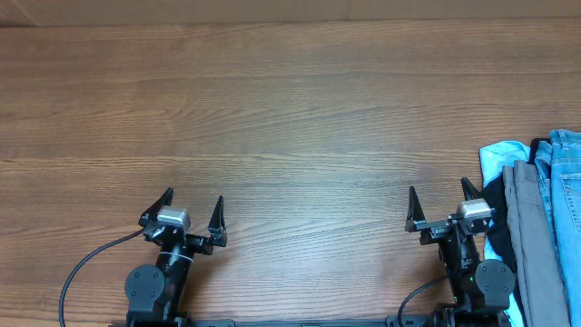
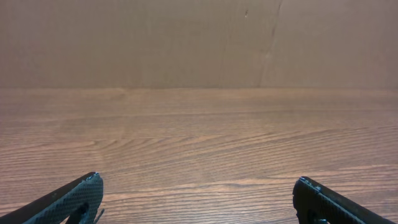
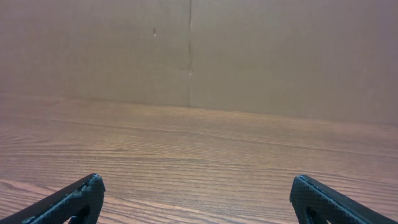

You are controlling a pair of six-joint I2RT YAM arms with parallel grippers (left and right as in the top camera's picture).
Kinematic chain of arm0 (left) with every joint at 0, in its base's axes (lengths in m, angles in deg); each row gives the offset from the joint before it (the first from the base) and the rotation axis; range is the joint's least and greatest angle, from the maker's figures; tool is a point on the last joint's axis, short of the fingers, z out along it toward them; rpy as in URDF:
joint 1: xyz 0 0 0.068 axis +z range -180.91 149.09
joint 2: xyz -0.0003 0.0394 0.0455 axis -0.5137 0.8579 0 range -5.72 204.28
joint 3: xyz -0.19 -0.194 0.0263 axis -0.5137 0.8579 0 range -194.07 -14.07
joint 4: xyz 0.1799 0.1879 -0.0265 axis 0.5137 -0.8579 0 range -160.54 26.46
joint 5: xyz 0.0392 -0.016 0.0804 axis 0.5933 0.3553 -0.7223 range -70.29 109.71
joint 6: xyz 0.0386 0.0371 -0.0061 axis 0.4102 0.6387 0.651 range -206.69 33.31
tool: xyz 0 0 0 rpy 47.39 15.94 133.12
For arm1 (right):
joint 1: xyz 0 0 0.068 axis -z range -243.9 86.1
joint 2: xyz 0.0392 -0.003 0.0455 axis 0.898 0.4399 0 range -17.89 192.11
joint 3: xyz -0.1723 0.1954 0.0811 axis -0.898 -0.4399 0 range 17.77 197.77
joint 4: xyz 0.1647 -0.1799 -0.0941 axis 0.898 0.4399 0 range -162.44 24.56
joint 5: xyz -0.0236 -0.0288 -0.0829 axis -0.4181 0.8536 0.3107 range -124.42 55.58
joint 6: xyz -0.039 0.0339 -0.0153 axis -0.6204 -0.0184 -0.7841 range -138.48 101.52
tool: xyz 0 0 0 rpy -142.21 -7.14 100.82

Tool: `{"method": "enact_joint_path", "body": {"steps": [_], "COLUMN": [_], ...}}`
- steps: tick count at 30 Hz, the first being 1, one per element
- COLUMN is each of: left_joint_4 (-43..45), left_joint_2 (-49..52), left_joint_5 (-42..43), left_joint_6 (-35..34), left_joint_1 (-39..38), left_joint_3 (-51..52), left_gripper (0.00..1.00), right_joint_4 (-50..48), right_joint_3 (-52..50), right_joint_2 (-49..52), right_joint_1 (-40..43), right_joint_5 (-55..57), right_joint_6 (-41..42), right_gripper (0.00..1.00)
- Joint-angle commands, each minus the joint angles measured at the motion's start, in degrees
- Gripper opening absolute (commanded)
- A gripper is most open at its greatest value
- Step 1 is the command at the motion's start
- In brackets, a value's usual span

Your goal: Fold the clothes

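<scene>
The jeans (image 1: 567, 182), light blue denim, lie at the far right edge of the table (image 1: 290, 109) in the overhead view, cut off by the border so that only a narrow strip shows. Grey trousers (image 1: 531, 245) lie just beside them on the inner side, touching or overlapping them, and a plain pale-blue cloth (image 1: 495, 162) sticks out from under the pile toward the table's middle. A dark patch sits between that cloth and the grey trousers; it may be another garment or only shadow, and the view is too small to tell. The right gripper (image 1: 438, 186) rests near the table's front edge, close beside the pale-blue cloth, with its jaws spread wide and nothing between them. The left gripper (image 1: 193, 197) sits well apart from the pile, on the other side of the front edge, its jaws likewise spread and holding nothing. A black cable (image 1: 82, 268) loops from the left arm's base. The table is brown wood-grain board. In both wrist views the black fingertips (image 2: 78, 198) frame bare tabletop, and behind it stands a flat brown wall (image 3: 280, 56) with a vertical seam (image 3: 189, 50).
</scene>
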Motion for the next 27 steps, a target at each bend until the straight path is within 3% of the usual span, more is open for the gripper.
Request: {"method": "enact_joint_path", "body": {"steps": [1,27], "left_joint_4": [-0.1,0.6], "left_joint_2": [-0.5,-0.5], "left_joint_5": [-0.4,-0.3], "left_joint_6": [1.5,1.5], "left_joint_1": [0.5,0.5], "left_joint_3": [0.2,0.2], "left_gripper": [1.0,1.0], "right_joint_4": [-0.2,-0.4], "right_joint_3": [-0.6,-0.6], "right_joint_2": [-0.5,-0.5], "right_joint_1": [-0.2,-0.2], "right_joint_5": [0.5,0.3], "right_joint_6": [0.0,0.0], "right_gripper": [1.0,1.0]}}
